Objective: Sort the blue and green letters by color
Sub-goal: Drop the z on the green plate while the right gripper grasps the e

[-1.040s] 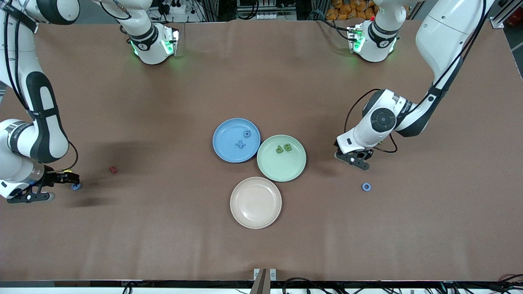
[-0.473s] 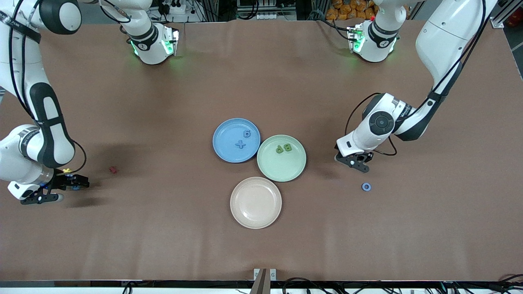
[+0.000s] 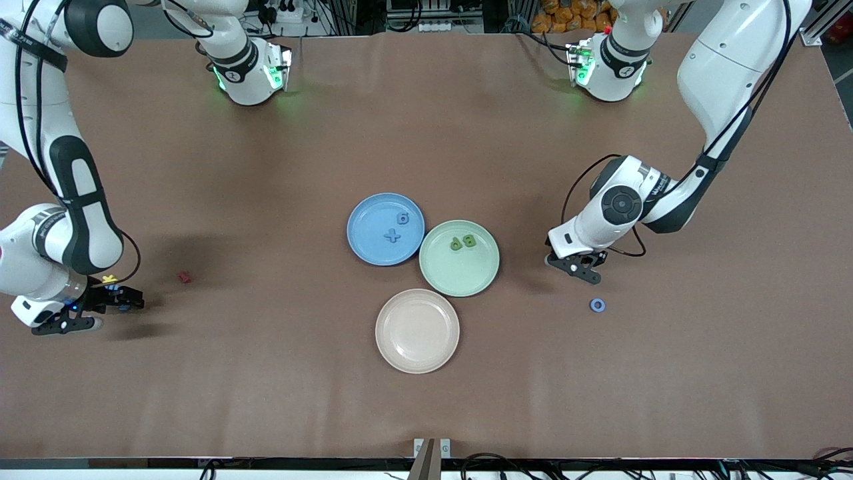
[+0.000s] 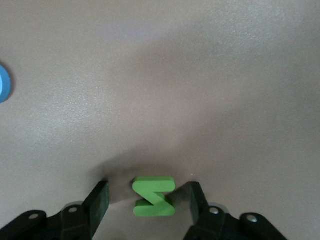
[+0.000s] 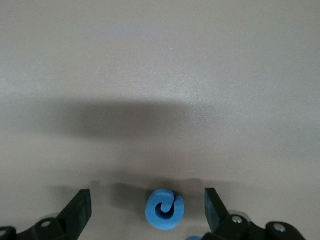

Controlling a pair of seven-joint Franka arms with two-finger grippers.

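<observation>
Front view: my blue plate holds two blue letters; my green plate holds two green letters; the beige plate sits nearer the camera.

Left wrist view: my left jaws stand open around a green Z on the counter.

Right wrist view: my right jaws gape around a blue letter.

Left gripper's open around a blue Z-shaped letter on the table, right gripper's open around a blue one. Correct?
Not quite: the letter between the left gripper's open fingers is a green letter, not blue, as the left wrist view shows. The right gripper is open around a blue letter.
</observation>
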